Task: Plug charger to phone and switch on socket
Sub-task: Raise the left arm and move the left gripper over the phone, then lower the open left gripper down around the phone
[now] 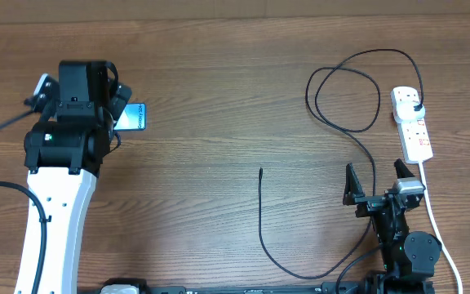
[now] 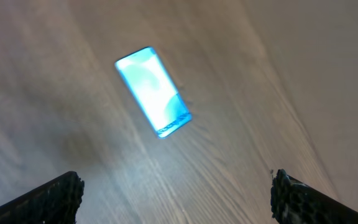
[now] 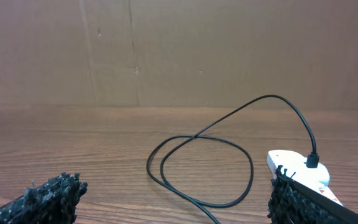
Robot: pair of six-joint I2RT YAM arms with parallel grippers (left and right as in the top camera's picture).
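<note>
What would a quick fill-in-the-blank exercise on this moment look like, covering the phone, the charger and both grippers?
1. The phone's screen is ___.
2. The charger's plug sits in the socket, while its slim tip lies loose on the ___.
3. The left gripper and the right gripper both have their jaws ___, holding nothing.

Missing words: lit; table; open.
</note>
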